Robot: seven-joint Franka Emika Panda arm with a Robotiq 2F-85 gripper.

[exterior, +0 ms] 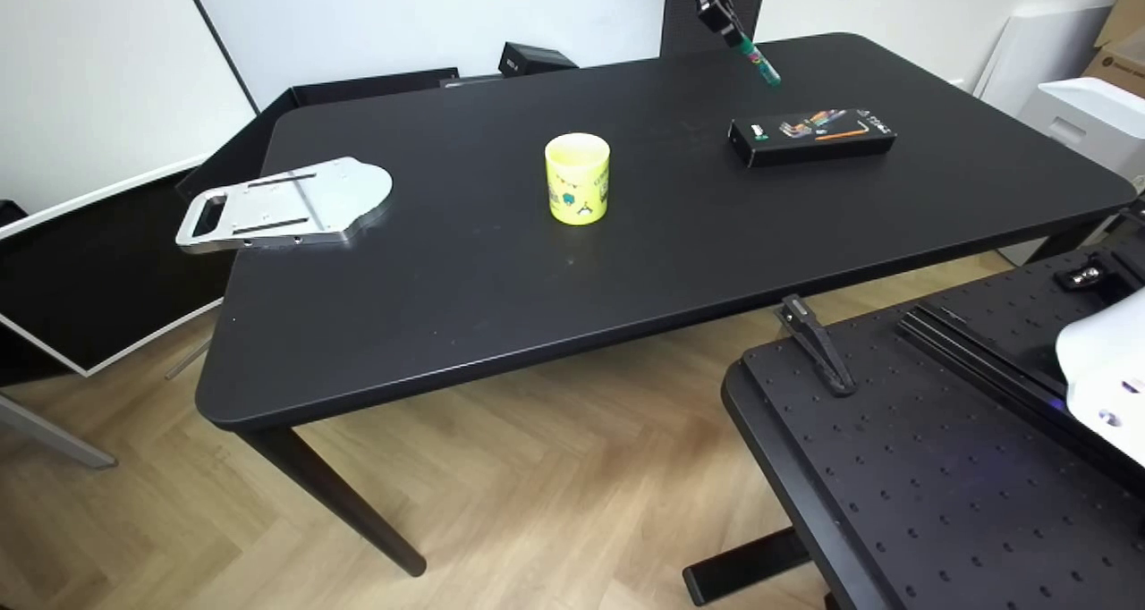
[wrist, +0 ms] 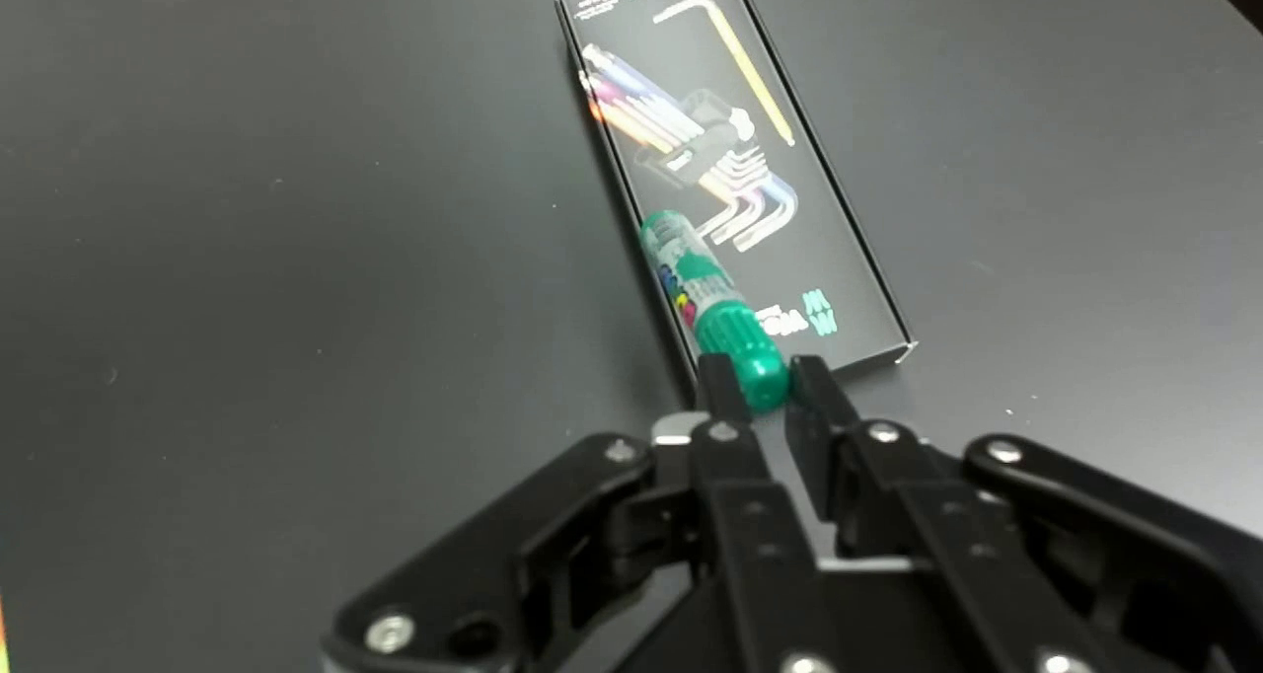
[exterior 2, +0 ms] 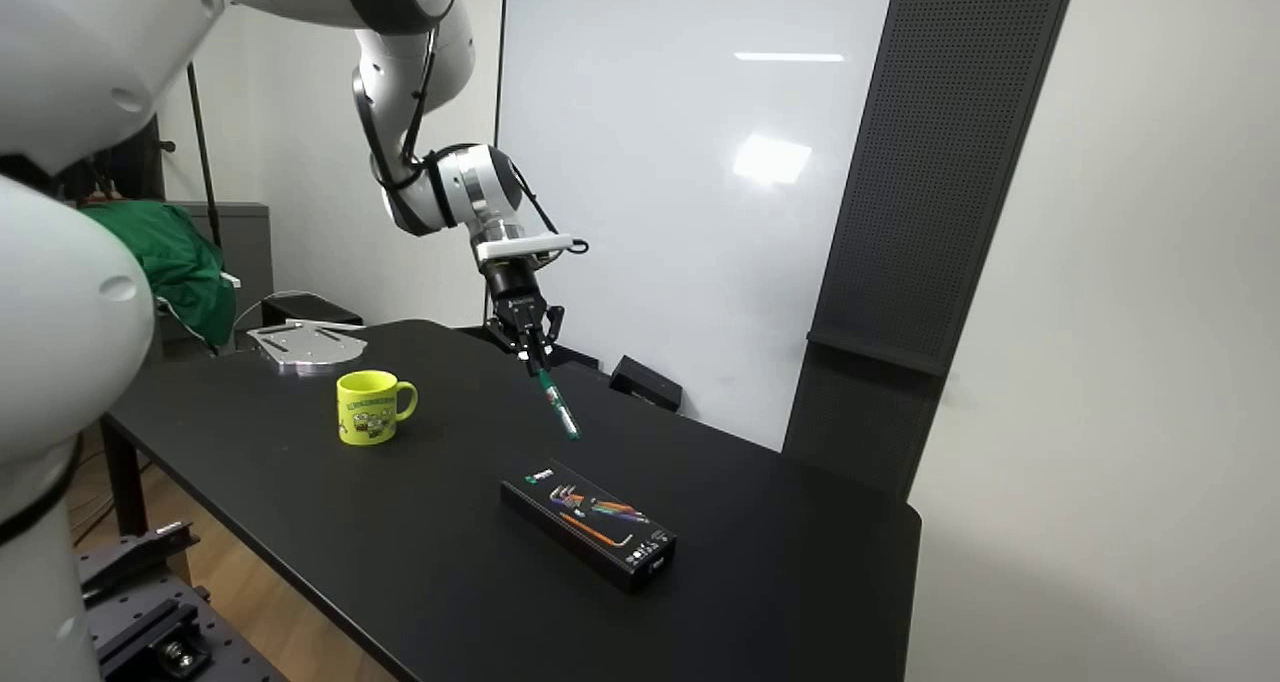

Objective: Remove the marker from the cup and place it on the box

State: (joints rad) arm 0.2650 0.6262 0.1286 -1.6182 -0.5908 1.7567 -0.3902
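Green marker (wrist: 715,306), pinched at its cap end by the claw (wrist: 760,382), hangs tilted above the table (exterior: 465,279), well apart from the yellow-green mug (exterior 2: 367,409): removal appears complete, with only placement on the hex-key box (exterior 2: 590,515) remaining.

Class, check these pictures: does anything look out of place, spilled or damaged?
The silver tray looks precariously placed: one end juts past the edge of the table. Nothing appears spilled or damaged; the cup stands upright, and the fingers hold the marker.
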